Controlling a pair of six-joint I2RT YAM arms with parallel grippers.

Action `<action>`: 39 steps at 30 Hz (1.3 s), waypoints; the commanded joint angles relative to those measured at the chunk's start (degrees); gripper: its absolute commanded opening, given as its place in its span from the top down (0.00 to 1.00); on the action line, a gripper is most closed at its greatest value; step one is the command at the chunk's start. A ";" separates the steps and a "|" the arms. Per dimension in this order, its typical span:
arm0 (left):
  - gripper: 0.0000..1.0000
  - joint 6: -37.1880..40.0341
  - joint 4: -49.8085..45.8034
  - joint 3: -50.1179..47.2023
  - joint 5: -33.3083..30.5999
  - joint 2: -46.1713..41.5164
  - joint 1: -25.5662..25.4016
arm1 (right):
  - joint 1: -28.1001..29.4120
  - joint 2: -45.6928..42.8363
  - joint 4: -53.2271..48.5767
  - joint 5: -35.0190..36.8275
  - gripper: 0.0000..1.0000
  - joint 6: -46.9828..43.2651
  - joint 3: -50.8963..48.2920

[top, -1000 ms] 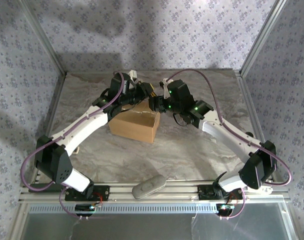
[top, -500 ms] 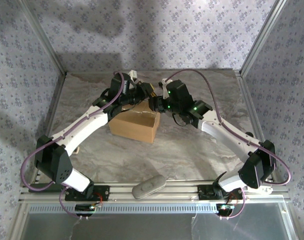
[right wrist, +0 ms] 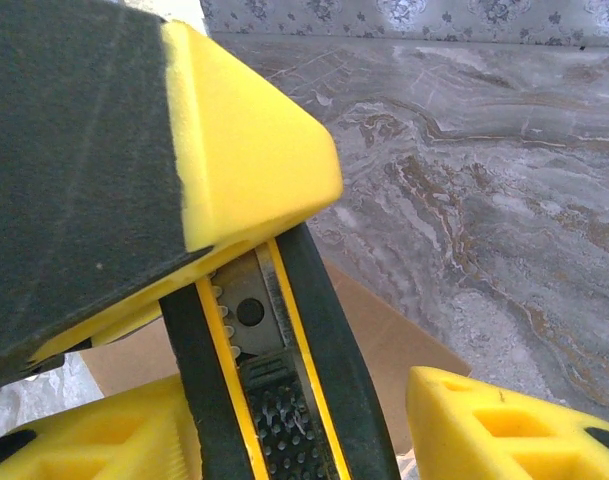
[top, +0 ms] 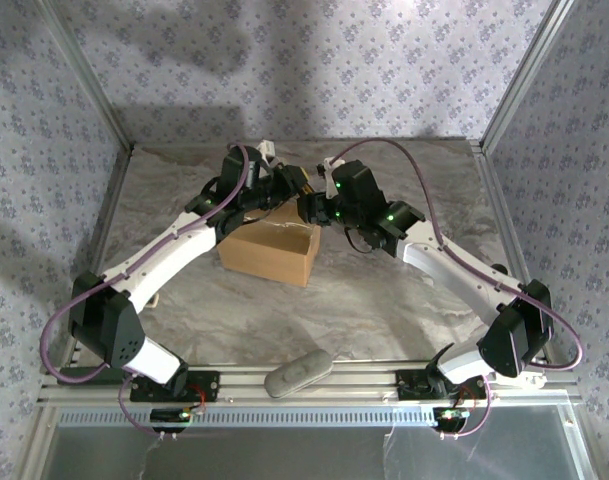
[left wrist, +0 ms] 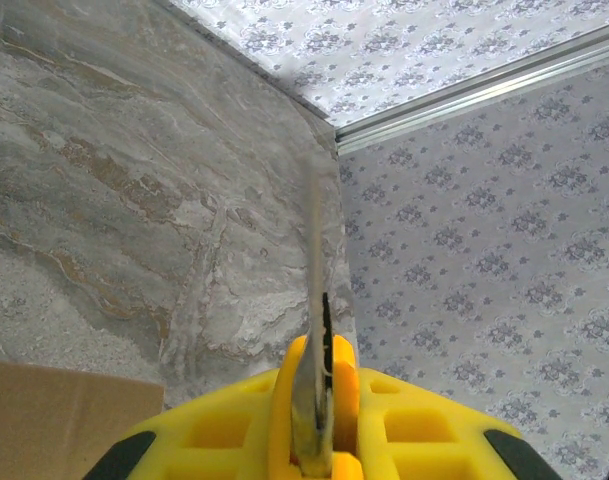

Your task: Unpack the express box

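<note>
Yellow knife (right wrist: 239, 330) over express box (top: 274, 255) | left gripper (left wrist: 319, 400) clamped on it | right gripper (right wrist: 284, 445) around it, grip unclear

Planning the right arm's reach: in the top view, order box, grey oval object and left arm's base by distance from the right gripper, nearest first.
1. The box, right beside the right gripper, centre table.
2. The grey oval object, at the near rail, centre.
3. The left arm's base, near-left corner.
</note>
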 commanded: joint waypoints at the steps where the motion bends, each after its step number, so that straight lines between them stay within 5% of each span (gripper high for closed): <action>1: 1.00 -1.03 0.41 3.19 -0.20 -3.11 -0.30 | -0.19 0.91 -2.52 2.65 0.47 -0.46 1.40; 10: 1.00 -1.19 0.49 3.20 -0.08 -3.39 -0.34 | 0.02 0.99 -2.48 2.81 0.59 -0.63 1.47; 16: 1.00 -1.28 0.58 3.03 0.02 -3.75 -0.19 | 0.01 1.02 -2.93 2.72 0.86 -0.54 1.93; 22: 1.00 -1.21 0.67 2.75 -0.07 -3.99 -0.18 | 0.06 0.94 -3.32 2.69 0.99 -0.30 2.08; 30: 0.80 -1.19 1.96 2.16 0.10 -3.97 -0.26 | 0.12 0.75 -4.46 2.60 1.00 0.38 3.31; 35: 0.54 -1.19 1.99 2.05 0.67 -4.12 -0.20 | 0.05 0.58 -5.00 3.51 1.00 1.12 3.57; 39: 0.45 -1.14 1.82 1.57 0.72 -4.50 -0.18 | -0.11 0.58 -5.43 4.60 1.00 1.56 3.89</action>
